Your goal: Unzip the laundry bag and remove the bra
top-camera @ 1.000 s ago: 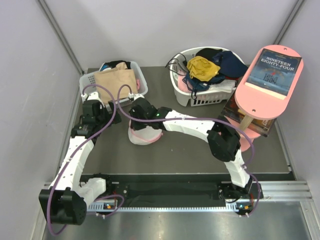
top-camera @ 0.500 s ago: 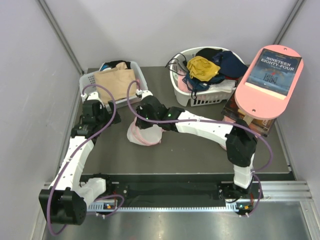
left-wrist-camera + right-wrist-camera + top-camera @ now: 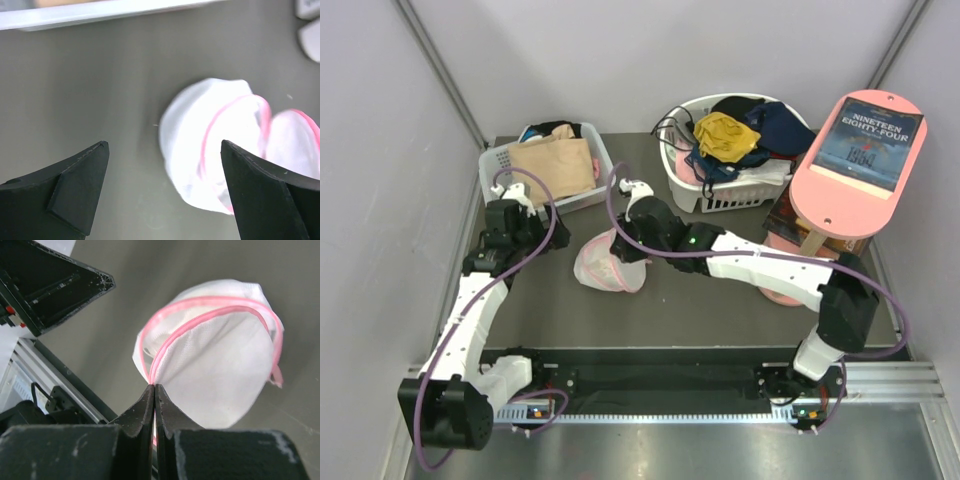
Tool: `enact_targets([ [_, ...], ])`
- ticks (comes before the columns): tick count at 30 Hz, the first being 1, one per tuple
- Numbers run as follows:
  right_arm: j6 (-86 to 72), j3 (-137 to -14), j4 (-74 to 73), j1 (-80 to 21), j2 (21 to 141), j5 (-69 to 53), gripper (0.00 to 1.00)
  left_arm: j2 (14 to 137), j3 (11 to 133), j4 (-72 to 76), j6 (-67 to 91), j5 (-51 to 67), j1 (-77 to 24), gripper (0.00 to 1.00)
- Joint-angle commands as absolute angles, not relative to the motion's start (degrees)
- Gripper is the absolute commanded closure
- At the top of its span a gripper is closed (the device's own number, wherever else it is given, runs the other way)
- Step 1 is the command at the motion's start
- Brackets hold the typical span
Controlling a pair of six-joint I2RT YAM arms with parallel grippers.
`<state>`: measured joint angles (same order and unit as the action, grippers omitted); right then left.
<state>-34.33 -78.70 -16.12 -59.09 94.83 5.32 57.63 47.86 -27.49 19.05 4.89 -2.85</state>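
Pinch on the right side: right gripper (image 3: 154, 390) is clenched, jaws flat together on the pink edge of the laundry bag (image 3: 220, 365), where the rim and zip line converge. Can't resolve whether it has the zip pull or only the binding. My read is that it grips there to get the slider and run it round the rim.

Left gripper (image 3: 163, 145) is released, fingers wide apart and touching nothing. It sits at the bag's 9 o'clock in the top view, aimed at it. Probably staged to pin the mesh so the bag doesn't drag when the zip is pulled.

Bag is on the table (image 3: 720, 300), left of centre, tipped up toward the pinch. The visible run of zip looks open, so the unzipping is well under way. Contents are white behind white mesh, presumably the bra, but I can't separate it from the pouch.

- 11 o'clock: rectangular basket (image 3: 495, 160) holding a beige-tan garment (image 3: 552, 165).
- 1 o'clock: round basket (image 3: 720, 200) heaped with a mustard cloth (image 3: 725, 135) and dark clothes (image 3: 775, 125).
- 2 o'clock: pink stand (image 3: 820, 195) carrying a book (image 3: 868, 140).
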Motion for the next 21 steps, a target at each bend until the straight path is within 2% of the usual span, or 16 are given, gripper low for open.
enact_targets([
  [1,-35.51,-75.15,-14.5,-58.71,88.08,8.43,1.0,58.61,46.67,-22.86,17.32,15.72,-3.51,0.04],
  [4,-35.77,-71.82,-14.85,-58.71,84.65,11.59,1.0,61.34,46.93,-22.67,15.74,19.76,-4.92,0.04],
  [7,-35.77,-68.74,-15.73,-58.19,81.57,15.02,1.0,62.75,47.37,-23.2,14.68,19.08,-6.06,0.05],
  [21,-37.0,-56.08,-21.44,-50.19,69.97,17.14,1.0,67.5,48.43,-23.47,14.33,21.71,-8.7,0.06],
])
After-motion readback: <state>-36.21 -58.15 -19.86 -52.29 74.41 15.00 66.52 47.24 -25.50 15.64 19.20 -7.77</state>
